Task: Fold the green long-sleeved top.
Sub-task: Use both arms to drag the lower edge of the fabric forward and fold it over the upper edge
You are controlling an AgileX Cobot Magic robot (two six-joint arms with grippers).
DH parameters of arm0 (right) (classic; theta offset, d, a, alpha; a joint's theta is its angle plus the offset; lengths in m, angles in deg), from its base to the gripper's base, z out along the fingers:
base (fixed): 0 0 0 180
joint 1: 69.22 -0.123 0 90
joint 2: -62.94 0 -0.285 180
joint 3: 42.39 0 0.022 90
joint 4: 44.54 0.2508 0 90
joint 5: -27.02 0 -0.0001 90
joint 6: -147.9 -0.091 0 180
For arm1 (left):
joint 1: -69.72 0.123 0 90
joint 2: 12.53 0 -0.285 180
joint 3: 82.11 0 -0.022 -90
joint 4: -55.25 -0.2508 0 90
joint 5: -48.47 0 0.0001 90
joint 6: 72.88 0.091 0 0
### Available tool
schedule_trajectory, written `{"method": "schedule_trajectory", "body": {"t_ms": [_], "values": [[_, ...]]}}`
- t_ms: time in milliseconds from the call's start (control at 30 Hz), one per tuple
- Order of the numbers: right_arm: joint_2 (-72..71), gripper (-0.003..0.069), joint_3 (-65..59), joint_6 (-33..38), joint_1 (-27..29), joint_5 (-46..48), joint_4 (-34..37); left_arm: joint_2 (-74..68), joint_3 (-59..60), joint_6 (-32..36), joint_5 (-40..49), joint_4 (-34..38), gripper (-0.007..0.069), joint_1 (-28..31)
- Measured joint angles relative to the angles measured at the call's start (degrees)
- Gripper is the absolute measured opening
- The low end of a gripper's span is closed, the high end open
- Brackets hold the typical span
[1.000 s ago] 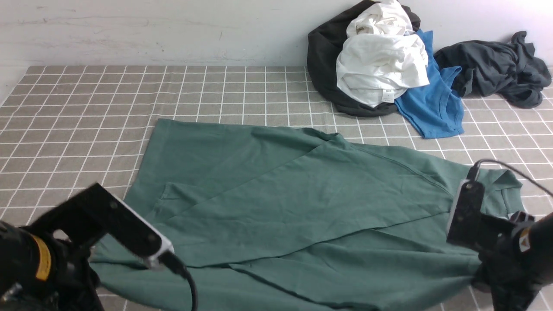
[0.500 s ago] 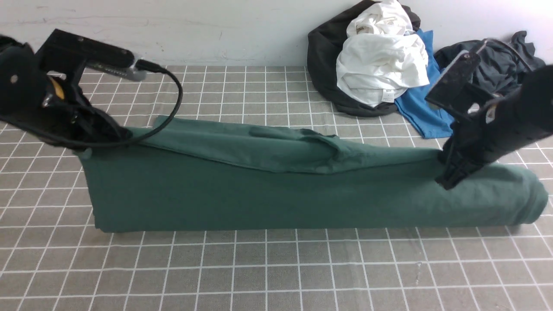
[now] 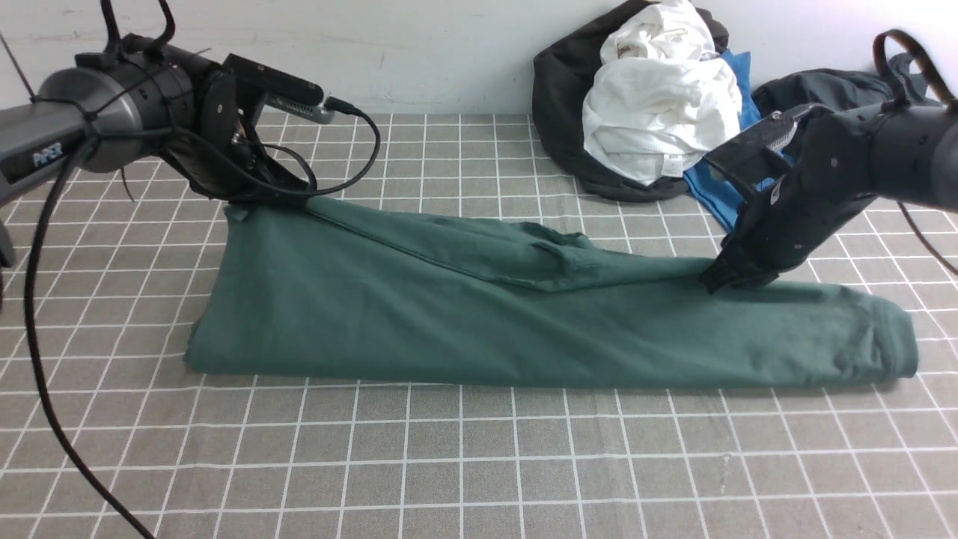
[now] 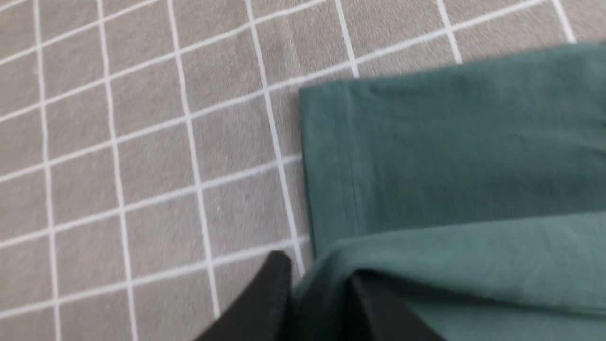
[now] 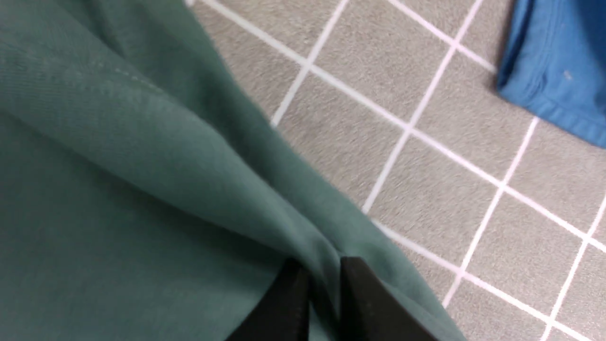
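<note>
**Near half now laid over the far half**

The top (image 3: 524, 329) lies doubled on the mat (image 3: 479, 464), crease nearest me and flatter than a moment ago. Behind it, the left gripper (image 3: 258, 196) and right gripper (image 3: 722, 278) have carried its edge back. Both are already opening to let go of the cloth.

Left arm housing (image 3: 45, 150): we read "PIPER" in white letters.
White garment's tag (image 3: 671, 166): we see print, but it is too small to read.
Wrist views: we find no text.
</note>
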Motion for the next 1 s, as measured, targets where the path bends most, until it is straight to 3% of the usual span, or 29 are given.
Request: {"method": "schedule_trajectory", "body": {"t_ms": [167, 333, 433, 567, 733, 867, 967, 1000], "values": [[-0.1, 0.0261, 6.5, -8.7, 0.0, 2.8, -1.5, -0.5, -5.9, -2.4, 4.0, -0.2, 0.0400, 0.0], [-1.2, 0.0240, 10.5, -10.2, -1.2, 6.1, 1.8, 3.6, -8.6, -2.7, 8.0, -0.3, 0.0433, 0.0], [-1.1, 0.0169, 10.9, -6.6, -3.9, 7.1, 6.3, 6.8, -9.0, -2.3, 12.2, 0.1, 0.0367, 0.0], [2.6, 0.0033, 10.9, 5.3, -8.7, 7.4, 16.5, 8.6, -8.9, 2.4, 18.7, 3.4, 0.0181, 0.0], [9.8, -0.0011, 10.9, 21.7, -12.5, 5.0, 24.7, 8.6, -5.4, 7.7, 20.1, 10.3, 0.0013, 0.0], [13.3, -0.0013, 11.4, 28.3, -12.7, -5.8, 26.9, 8.6, -1.6, 12.4, 20.1, 17.2, -0.0008, 0.0], [15.0, -0.0013, 12.5, 26.0, -11.8, -13.4, 27.8, 8.6, -0.7, 14.4, 20.3, 19.7, -0.0008, 0.0], [16.1, -0.0013, 13.5, 21.4, -10.7, -16.8, 28.1, 8.6, -0.4, 15.8, 20.9, 21.5, -0.0008, 0.0]]}}
